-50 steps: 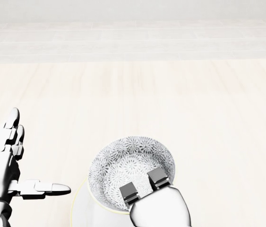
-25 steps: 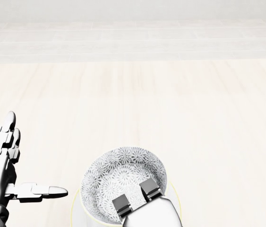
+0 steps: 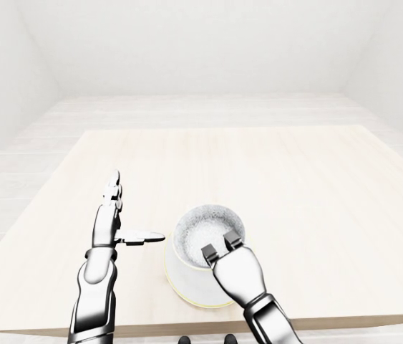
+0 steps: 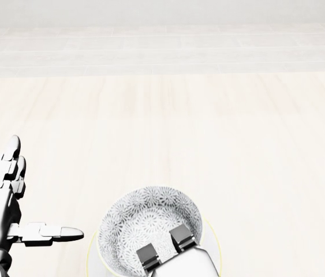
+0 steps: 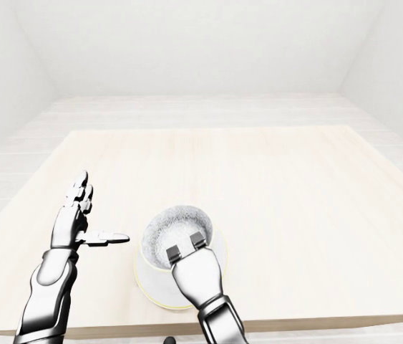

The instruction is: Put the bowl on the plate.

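The right hand grips the bowl by its near rim, two fingers curled down inside the patterned wall and the thumb hidden underneath. The bowl is upright over the plate, whose pale rim shows on the left and right; whether they touch cannot be told. To the left, apart from both, the left hand is spread open and holds nothing, thumb pointing right toward the bowl. The pale wooden surface stretches far beyond them.

the head view looks steeply down, close over the pale wooden table; both eye views stand wider, sharing the whole tabletop, offset sideways.
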